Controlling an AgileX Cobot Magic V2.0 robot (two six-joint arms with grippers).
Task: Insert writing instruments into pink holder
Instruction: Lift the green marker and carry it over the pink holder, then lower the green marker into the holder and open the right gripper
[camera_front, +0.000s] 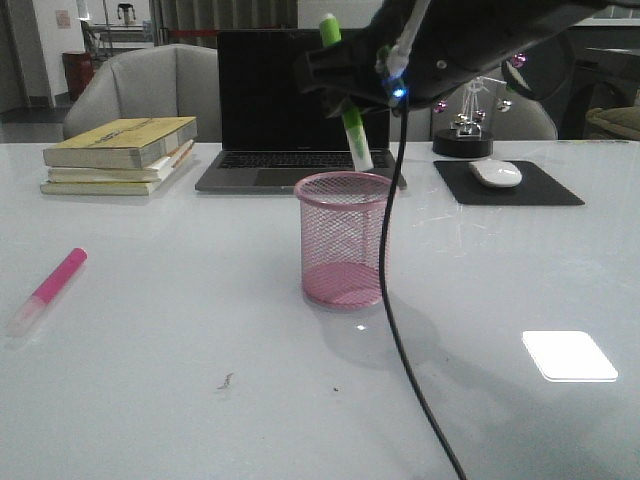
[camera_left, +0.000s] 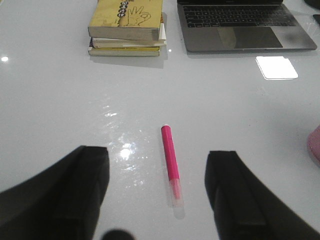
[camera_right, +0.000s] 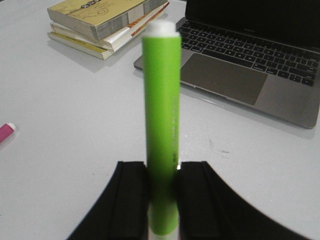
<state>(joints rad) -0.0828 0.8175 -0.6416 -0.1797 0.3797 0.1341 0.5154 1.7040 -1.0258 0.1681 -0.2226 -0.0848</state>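
My right gripper (camera_front: 347, 92) is shut on the lime green marker (camera_front: 343, 92), holding it nearly upright just above the rim of the pink mesh holder (camera_front: 342, 240); its whitish cap end points down toward the cup mouth. In the right wrist view the green marker (camera_right: 161, 120) stands clamped between the black fingers (camera_right: 131, 200). The pink marker (camera_front: 47, 290) lies flat on the table at the left. In the left wrist view my left gripper (camera_left: 157, 182) hovers open over the pink marker (camera_left: 170, 162), which lies between the two fingers without touching them.
A stack of yellow books (camera_front: 120, 155) and an open laptop (camera_front: 268, 165) stand behind the holder. A mouse (camera_front: 495, 173) rests on a black pad at the back right. The right arm's cable (camera_front: 400, 330) hangs in front of the holder.
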